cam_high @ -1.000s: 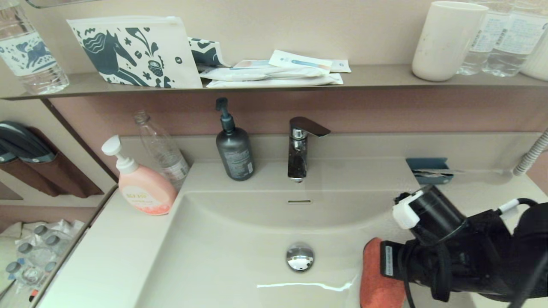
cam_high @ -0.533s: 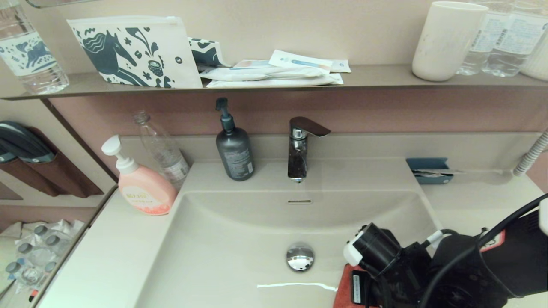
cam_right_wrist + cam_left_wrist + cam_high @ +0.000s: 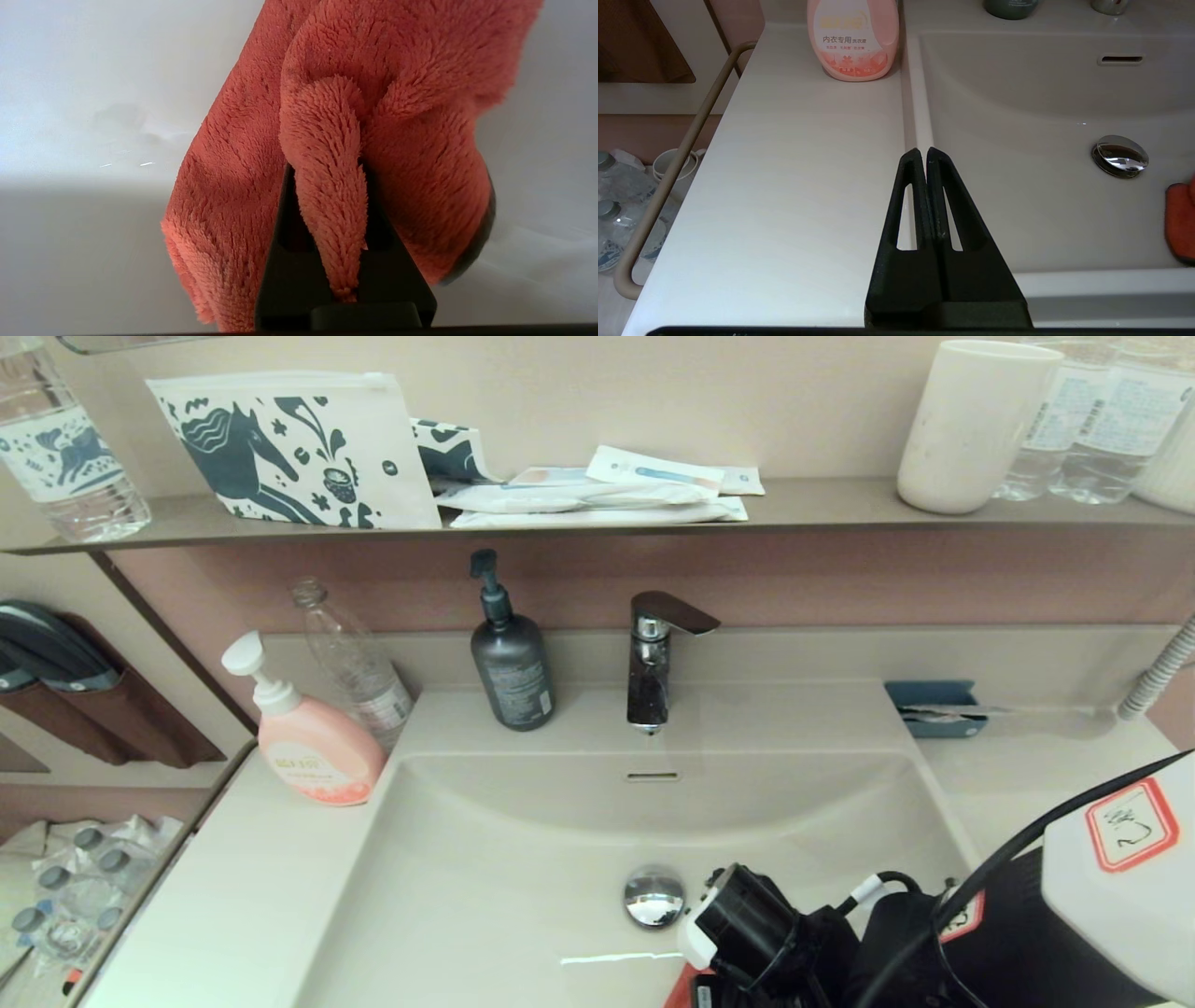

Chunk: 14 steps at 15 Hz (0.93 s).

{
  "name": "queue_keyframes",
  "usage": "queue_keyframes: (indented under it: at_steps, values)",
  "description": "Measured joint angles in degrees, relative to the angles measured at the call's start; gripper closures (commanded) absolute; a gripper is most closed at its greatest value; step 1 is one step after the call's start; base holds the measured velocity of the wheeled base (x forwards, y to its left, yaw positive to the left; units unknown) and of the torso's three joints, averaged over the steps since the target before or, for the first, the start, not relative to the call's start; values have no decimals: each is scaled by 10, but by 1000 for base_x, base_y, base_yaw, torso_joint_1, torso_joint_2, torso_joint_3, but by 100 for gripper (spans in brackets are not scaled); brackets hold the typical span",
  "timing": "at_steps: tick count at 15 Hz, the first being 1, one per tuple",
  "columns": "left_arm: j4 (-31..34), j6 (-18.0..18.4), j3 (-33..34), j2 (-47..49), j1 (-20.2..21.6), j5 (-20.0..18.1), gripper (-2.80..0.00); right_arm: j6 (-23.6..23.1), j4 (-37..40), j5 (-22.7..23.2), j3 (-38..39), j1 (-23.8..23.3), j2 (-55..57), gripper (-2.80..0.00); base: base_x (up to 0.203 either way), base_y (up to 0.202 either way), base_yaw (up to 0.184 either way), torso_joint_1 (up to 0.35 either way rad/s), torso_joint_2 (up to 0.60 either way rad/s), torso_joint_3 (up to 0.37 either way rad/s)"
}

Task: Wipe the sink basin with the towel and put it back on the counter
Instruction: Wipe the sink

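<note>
The large rectangular off-white glossy sink basin (image 3: 523, 896) with its curved back wall takes up most of what lies before me, and the smooth off-white counter (image 3: 1046, 775) runs round it as one piece. Everything else I place by the round chrome drain plug (image 3: 654, 897) on the basin floor.

My right arm reaches down into the basin, and my right gripper (image 3: 345, 261) sits low, just to the right of the drain plug and on the near side of it. Its two black fingers are clenched on a pinched fold of the small orange-red fluffy microfibre towel (image 3: 327, 140), which bunches out ahead of them against the pale basin surface. In the head view only a sliver of the cloth shows under my wrist.

My left gripper (image 3: 924, 156) hangs idle well to the left of the drain plug, over the basin's left rim, its fingers pressed together with nothing between them.

I judge the wipe to be under way: the towel is down in the basin, near its middle. Whether the far and left parts have been covered I cannot tell. Lifting the towel out and laying it on the counter is yet to do.
</note>
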Motion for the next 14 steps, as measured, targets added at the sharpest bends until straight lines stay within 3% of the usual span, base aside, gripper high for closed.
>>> queue_keyframes:
  at_steps: [5, 14]
  values:
    - [0, 0, 0, 0, 0, 0, 0, -29, -109, 3, -25, 44, 50, 0, 0, 0, 0, 0, 0, 0]
    - [0, 0, 0, 0, 0, 0, 0, -48, -137, -23, -202, 56, 159, 0, 0, 0, 0, 0, 0, 0]
